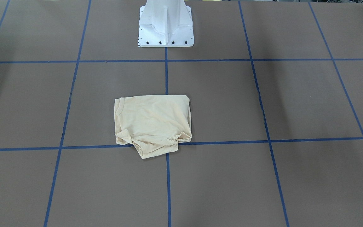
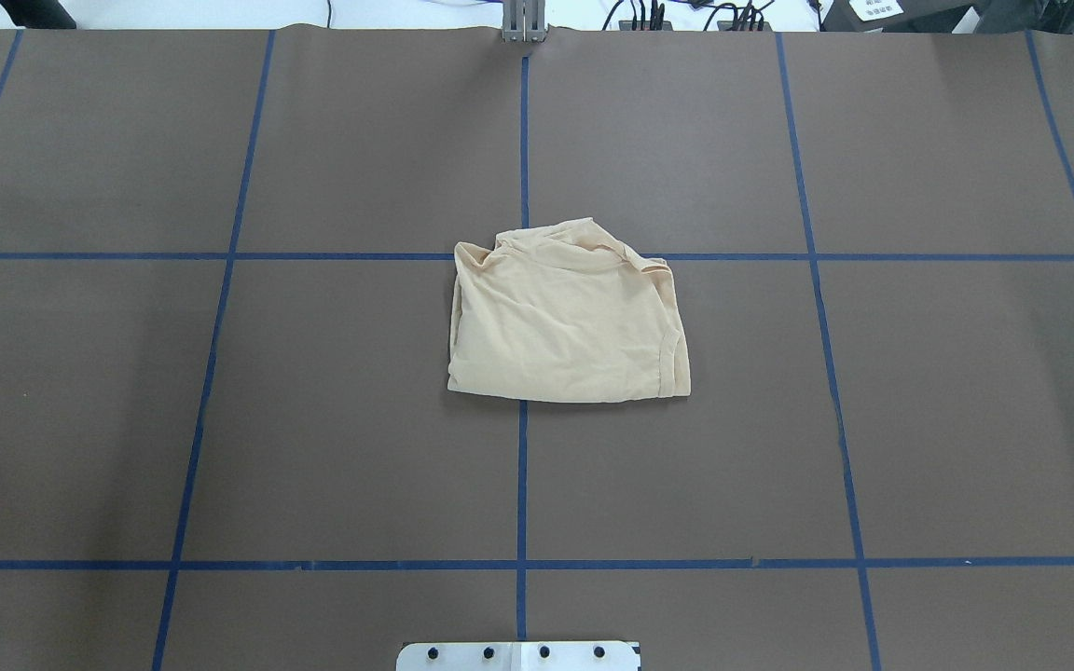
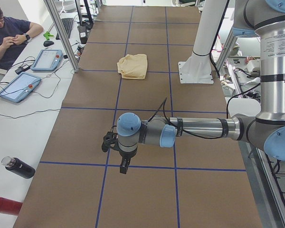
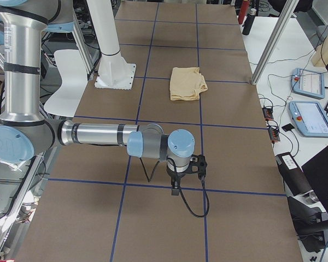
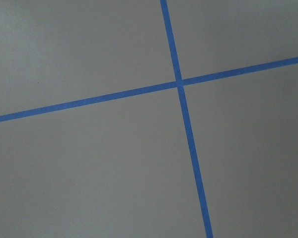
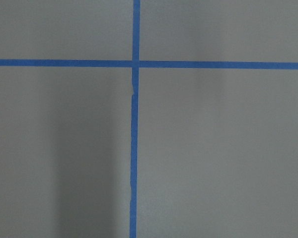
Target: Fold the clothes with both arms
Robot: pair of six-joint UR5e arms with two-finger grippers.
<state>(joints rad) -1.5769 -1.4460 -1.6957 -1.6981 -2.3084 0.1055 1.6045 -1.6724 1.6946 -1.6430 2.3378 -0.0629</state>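
Folded T-shirt (image 2: 565, 321) on table (image 2: 220, 419); left arm (image 3: 199, 128), right arm (image 4: 98, 134) well apart from it.

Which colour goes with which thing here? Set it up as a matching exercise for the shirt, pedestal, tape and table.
Things:
1. shirt
2. pedestal
3. tape
4. table

Colours:
A. blue
B. brown
C. cream-yellow
D. white

Pairs: 1-C, 2-D, 3-A, 4-B.
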